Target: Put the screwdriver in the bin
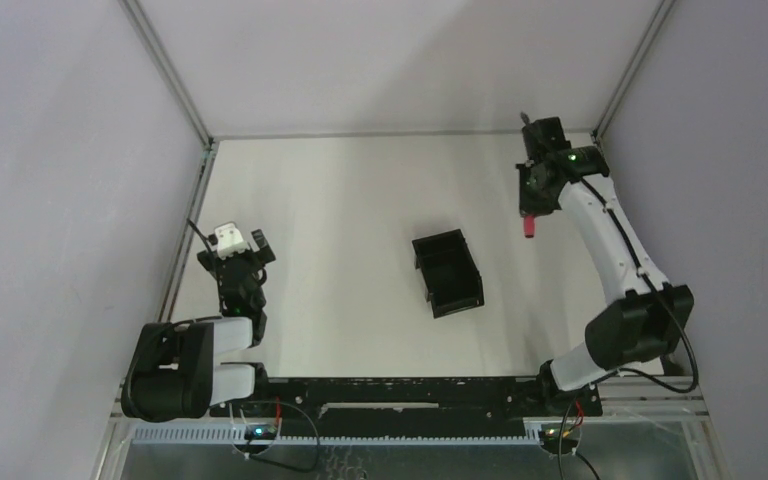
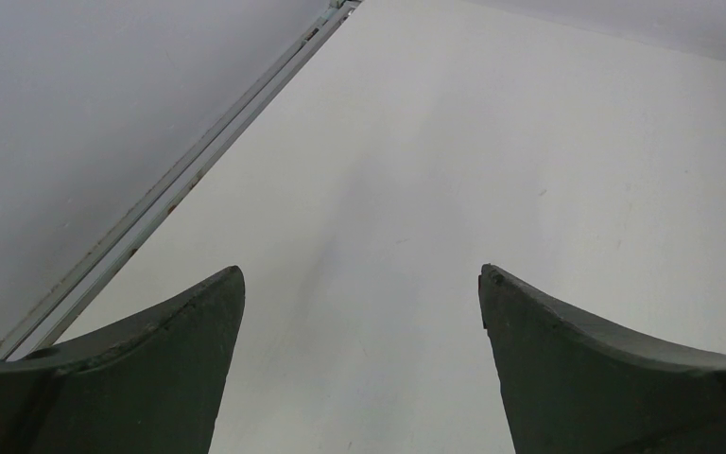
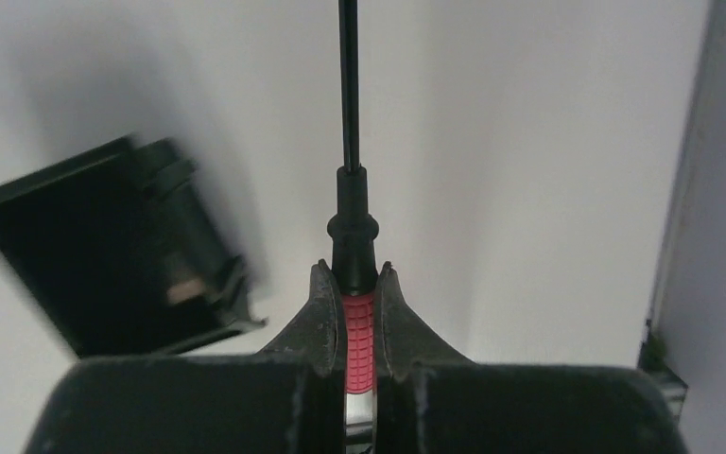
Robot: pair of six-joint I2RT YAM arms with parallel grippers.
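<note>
Right wrist view carries the main news: the right hand (image 3: 352,274) is clamped on the screwdriver (image 3: 351,203). Its two fingers (image 3: 319,326) press the red-pink handle from either side, and the black collar and thin shaft run straight out ahead until they leave the top of the view. So the pick-up looks done.

The tool's tip is out of sight, so it cannot be told whether it is fully clear of the table (image 3: 548,142), though the hand appears raised above the surface. The bin (image 3: 85,265) shows at the left of that view, blurred, open side up and well apart from the tool.

The top external view agrees. The right arm (image 1: 610,250) reaches toward the far right corner, and a bit of red handle shows just below its hand. The black bin sits near the middle of the table, to that arm's left and nearer the bases. No part of the screwdriver is over it or inside it.

The left hand (image 2: 359,274) has its fingers spread apart with only bare table between them. The left arm (image 1: 200,350) is folded back by the left edge and seems to have no share in this.

By this reckoning, three things are left: the carry across to the bin, lining the slim tool up within the low walls, and letting go so that it lies inside.
</note>
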